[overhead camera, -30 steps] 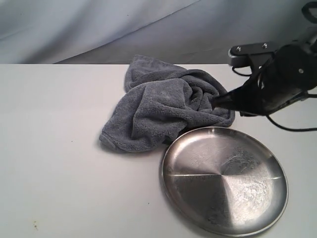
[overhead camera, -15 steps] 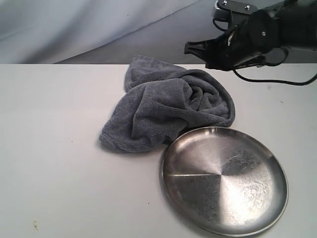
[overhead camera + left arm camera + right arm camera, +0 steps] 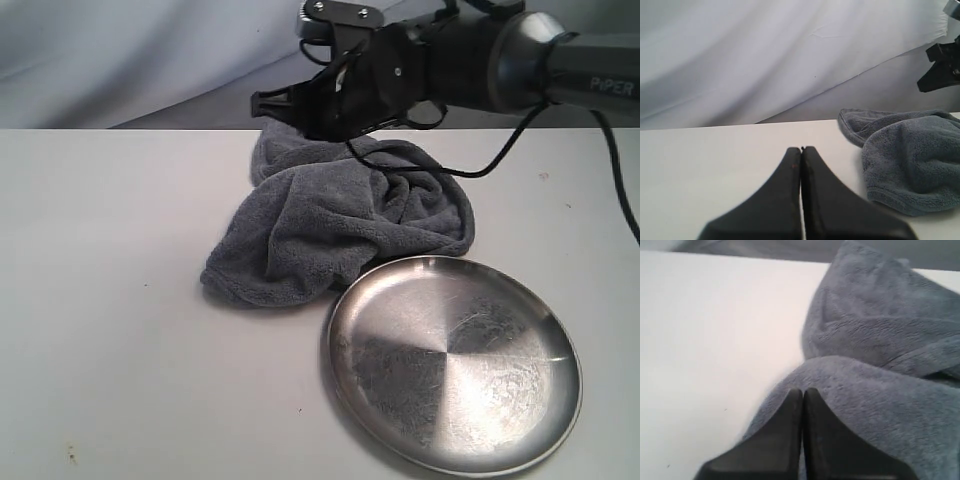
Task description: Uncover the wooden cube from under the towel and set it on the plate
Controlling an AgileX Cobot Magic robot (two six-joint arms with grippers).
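Note:
The dark grey towel lies bunched in a heap at the middle of the white table, its front edge touching the rim of the steel plate. No wooden cube shows in any view. My right gripper hangs shut and empty above the towel's far left corner; in its wrist view the right gripper sits over the towel. My left gripper is shut with nothing in it, held level well above bare table, the towel off to one side.
The right arm with its cable stretches across the back of the table from the right. A pale grey cloth backdrop hangs behind the table's far edge.
My right gripper has risen from the towel's right side beside the plate and swung left across the back, ending above the towel's far left corner. The towel has not shifted.

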